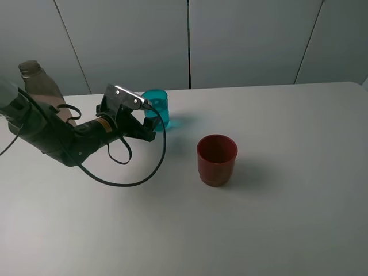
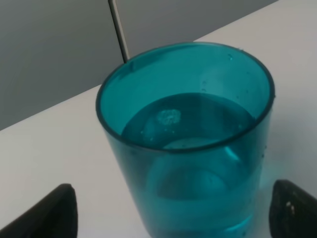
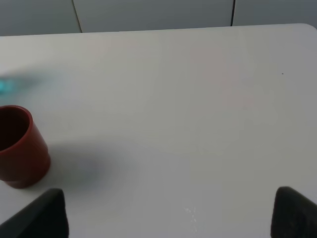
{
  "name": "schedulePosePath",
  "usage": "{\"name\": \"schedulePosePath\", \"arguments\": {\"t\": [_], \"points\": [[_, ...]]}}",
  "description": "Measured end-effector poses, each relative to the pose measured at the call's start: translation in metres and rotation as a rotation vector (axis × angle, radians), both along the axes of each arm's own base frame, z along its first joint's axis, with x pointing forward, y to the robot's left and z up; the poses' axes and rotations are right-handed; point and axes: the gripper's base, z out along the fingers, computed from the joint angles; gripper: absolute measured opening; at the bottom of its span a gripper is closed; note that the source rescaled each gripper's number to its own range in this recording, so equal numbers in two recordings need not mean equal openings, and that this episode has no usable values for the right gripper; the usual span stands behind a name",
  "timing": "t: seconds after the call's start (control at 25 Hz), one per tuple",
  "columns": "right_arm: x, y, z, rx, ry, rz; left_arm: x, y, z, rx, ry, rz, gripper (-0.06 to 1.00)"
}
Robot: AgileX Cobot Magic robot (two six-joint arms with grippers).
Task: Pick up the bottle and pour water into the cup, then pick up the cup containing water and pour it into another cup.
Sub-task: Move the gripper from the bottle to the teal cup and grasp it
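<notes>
The cup [image 1: 157, 105] is a teal tumbler standing upright on the table, and the left wrist view shows water in the cup [image 2: 188, 144]. My left gripper [image 1: 150, 122] is open, its dark fingertips [image 2: 49, 215] standing on either side of the cup's body without pressing it. The bottle [image 1: 35, 81], smoky and slim, stands at the far left behind my left arm. The dark red cup [image 1: 217, 159] stands upright and apart, nearer the front right. My right gripper [image 3: 168, 215] is open over bare table, with the red cup [image 3: 20, 148] off to one side.
The white table [image 1: 287, 218] reaches back to a grey panelled wall. A black cable [image 1: 123, 172] loops from my left arm down onto the table in front of it. My right arm is outside the exterior view.
</notes>
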Motion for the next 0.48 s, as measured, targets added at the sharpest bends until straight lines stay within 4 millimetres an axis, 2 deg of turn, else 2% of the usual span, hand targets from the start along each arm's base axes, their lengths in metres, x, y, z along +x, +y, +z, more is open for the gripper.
{"name": "schedulePosePath", "arguments": {"t": [0.48], "points": [[0.0,0.0,0.0,0.0,0.0,0.0,0.018,-0.009,-0.025,-0.041,-0.072,-0.014,0.96]]}}
